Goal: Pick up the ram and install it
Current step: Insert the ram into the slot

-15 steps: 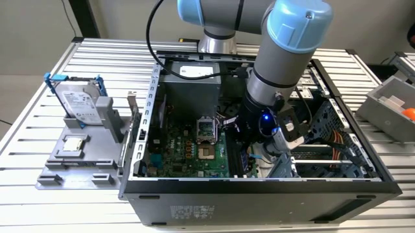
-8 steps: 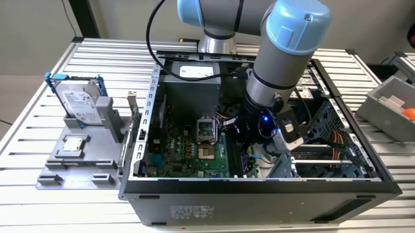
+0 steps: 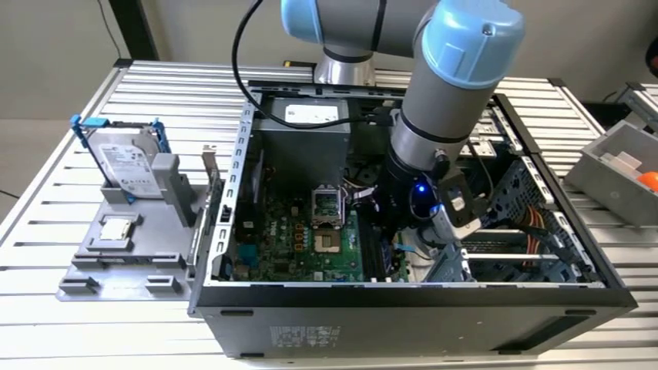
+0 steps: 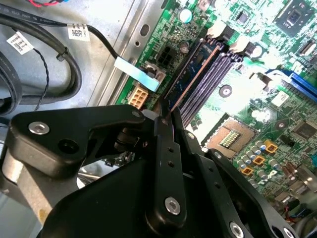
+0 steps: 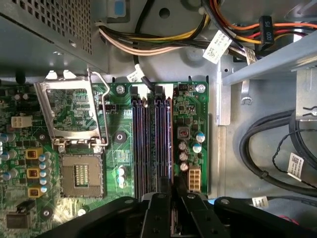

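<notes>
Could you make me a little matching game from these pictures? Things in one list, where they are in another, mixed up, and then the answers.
Things:
1. ram
2. hard drive
3. processor chip
4. claw

Places:
A. lying flat on the grey stand outside the computer case
B. inside the case, down over the memory slots
C. edge-on in a memory slot on the motherboard
D. standing upright in its blue frame on the grey stand

Right pairs: 1-C, 2-D, 3-A, 4-B

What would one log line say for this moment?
gripper: shut on ram | place: motherboard memory slots, inside computer case
</notes>
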### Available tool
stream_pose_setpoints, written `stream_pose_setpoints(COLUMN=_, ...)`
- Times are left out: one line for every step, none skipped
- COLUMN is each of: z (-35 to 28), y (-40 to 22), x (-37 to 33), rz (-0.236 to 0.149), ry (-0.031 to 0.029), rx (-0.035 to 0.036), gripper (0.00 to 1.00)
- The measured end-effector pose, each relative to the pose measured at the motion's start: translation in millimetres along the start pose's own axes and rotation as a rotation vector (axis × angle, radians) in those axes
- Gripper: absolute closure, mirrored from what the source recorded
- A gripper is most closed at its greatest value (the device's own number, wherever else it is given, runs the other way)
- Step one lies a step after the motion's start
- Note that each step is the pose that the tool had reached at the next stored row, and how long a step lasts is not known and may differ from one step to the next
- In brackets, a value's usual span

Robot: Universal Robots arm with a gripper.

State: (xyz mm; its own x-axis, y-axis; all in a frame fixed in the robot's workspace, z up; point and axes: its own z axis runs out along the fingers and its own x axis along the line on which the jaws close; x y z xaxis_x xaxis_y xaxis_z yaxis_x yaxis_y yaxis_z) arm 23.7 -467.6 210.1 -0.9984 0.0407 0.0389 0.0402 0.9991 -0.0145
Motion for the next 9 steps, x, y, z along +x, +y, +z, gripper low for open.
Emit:
stream_pose_setpoints(z=-0.1, y=-0.1, x=0.0, rz=0.000, ry=0.0002, rx=0.0003, gripper=0.00)
stream_pose_setpoints(z=-0.5, y=-0.3, x=0.1, rz=0.000, ry=0.0004, rx=0.0015, gripper=0.00)
stream_pose_setpoints(z=-2.1, y=-0.4, x=0.2, rz=0.000, ry=0.0004, rx=0.0018, gripper=0.00)
stream_pose_setpoints(z=-6.6, y=-0.4, x=0.4, rz=0.000, ry=0.0005, rx=0.0018, gripper=0.00)
stream_pose_setpoints(z=-10.8, y=-0.5, x=0.6, rz=0.000, ry=0.0004, rx=0.0015, gripper=0.00)
stream_pose_setpoints(z=-15.4, y=-0.5, x=0.8, rz=0.000, ry=0.0005, rx=0.0014, gripper=0.00)
stream_pose_setpoints(z=-20.0, y=-0.6, x=1.0, rz=0.000, ry=0.0007, rx=0.0016, gripper=0.00)
stream_pose_setpoints(z=-24.3, y=-0.7, x=1.1, rz=0.000, ry=0.0008, rx=0.0015, gripper=0.00)
stream_pose_setpoints(z=-28.7, y=-0.7, x=1.2, rz=0.000, ry=0.0010, rx=0.0016, gripper=0.00)
